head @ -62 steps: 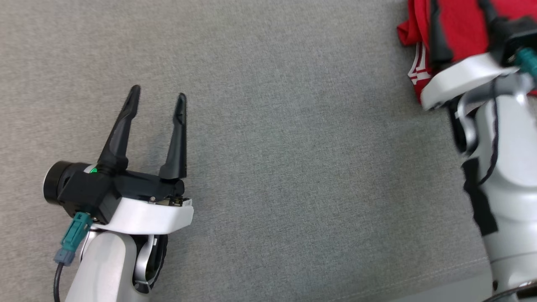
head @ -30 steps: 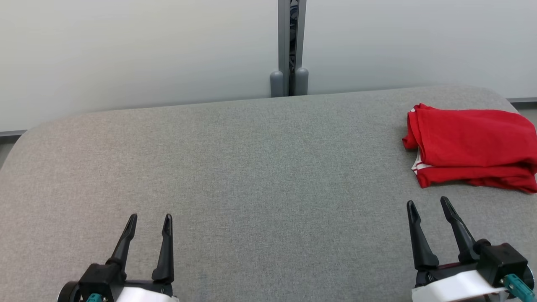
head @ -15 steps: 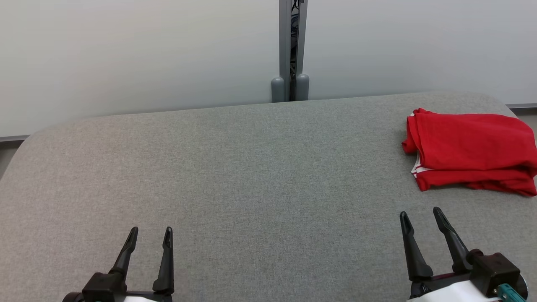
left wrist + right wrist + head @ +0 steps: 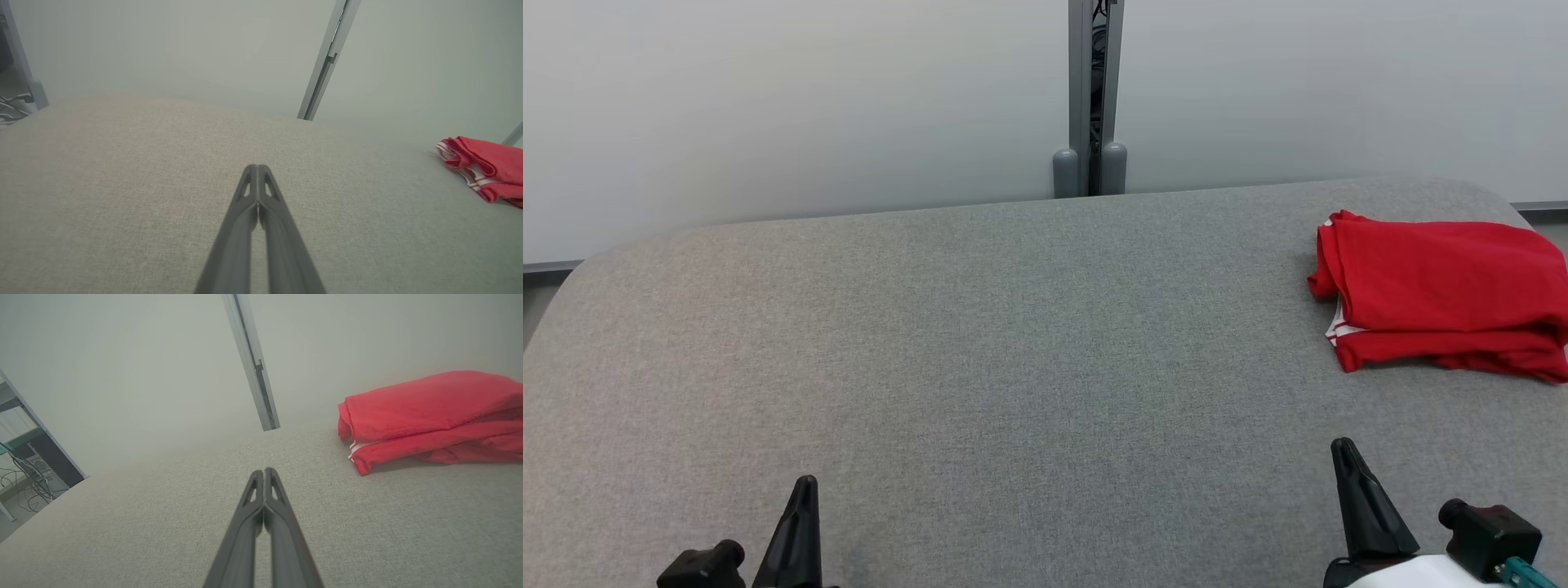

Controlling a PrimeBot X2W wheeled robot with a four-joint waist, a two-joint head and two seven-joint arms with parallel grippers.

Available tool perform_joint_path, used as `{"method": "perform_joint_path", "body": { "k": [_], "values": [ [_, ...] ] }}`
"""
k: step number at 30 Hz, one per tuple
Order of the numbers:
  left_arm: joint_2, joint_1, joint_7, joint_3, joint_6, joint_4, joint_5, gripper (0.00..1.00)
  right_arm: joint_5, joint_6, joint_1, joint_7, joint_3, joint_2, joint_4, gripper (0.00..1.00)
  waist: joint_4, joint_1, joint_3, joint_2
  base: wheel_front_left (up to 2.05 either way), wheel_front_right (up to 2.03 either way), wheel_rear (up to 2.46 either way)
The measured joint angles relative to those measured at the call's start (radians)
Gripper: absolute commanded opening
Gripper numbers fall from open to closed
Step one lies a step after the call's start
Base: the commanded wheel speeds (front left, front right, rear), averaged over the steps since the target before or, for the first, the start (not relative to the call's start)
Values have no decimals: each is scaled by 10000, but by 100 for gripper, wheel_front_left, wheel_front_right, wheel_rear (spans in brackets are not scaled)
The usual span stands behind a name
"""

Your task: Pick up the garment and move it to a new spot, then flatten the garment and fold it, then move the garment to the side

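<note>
The garment (image 4: 1445, 294) is red with white stripes at one edge. It lies folded at the far right of the grey padded table (image 4: 1013, 367), also seen as a red bundle (image 4: 486, 165) in the left wrist view and the folded garment (image 4: 429, 416) in the right wrist view. My left gripper (image 4: 805, 490) rests low at the near left, shut and empty, its fingers pressed together (image 4: 257, 171). My right gripper (image 4: 1343, 453) sits at the near right, a little in front of the garment and apart from it, shut on nothing, tips touching (image 4: 264, 473).
A pale wall stands behind the table, with a grey vertical post (image 4: 1090, 98) at its middle. The table's rounded far-left corner (image 4: 580, 261) drops to the floor. Cables and dark equipment (image 4: 28, 473) lie past the table's left side.
Both grippers have shut from open and drawn back toward the near edge. The head camera tilted up a lot. The garment lies as before.
</note>
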Motion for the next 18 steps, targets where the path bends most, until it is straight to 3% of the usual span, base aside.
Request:
{"method": "perform_joint_path", "body": {
  "k": [18],
  "values": [
    [12,-337,708,470,-163,-86,-3049,0,3139,-2,-593,662,-230,-109,407,0,60,0,34,0,0,0,0]
  ]
}}
